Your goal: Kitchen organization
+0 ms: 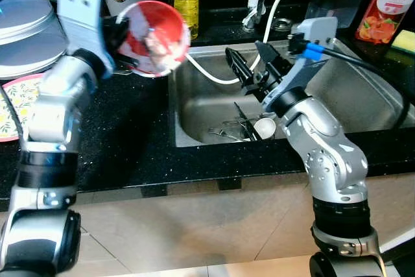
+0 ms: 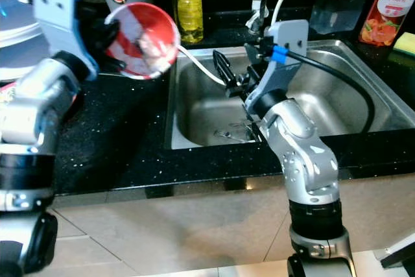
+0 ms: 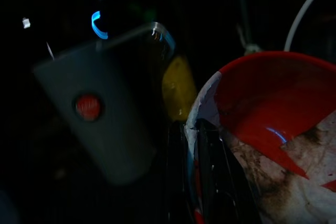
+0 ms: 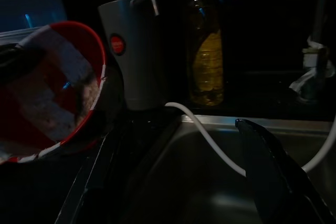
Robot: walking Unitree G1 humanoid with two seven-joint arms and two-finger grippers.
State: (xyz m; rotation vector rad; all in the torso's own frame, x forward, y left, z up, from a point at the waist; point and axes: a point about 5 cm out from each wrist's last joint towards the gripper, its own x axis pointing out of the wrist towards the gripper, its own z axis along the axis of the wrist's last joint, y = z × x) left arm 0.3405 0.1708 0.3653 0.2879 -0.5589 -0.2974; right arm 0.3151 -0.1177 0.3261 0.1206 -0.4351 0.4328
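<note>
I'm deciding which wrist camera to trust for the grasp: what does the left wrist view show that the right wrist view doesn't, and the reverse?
Left wrist view: the left gripper, fingers pinched on the rim of the red and white bowl, with dark grime smeared inside it.

Right wrist view: the stainless steel sink, the white hose running into it, and both black fingers of the open right gripper.

Both: that bowl, the grey cylindrical appliance with a red sticker and the bottle of yellow liquid.

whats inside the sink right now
Cutlery and a small white cup lie at the bottom of the sink. The right pincer and its arm cover whatever lies beneath.
</note>
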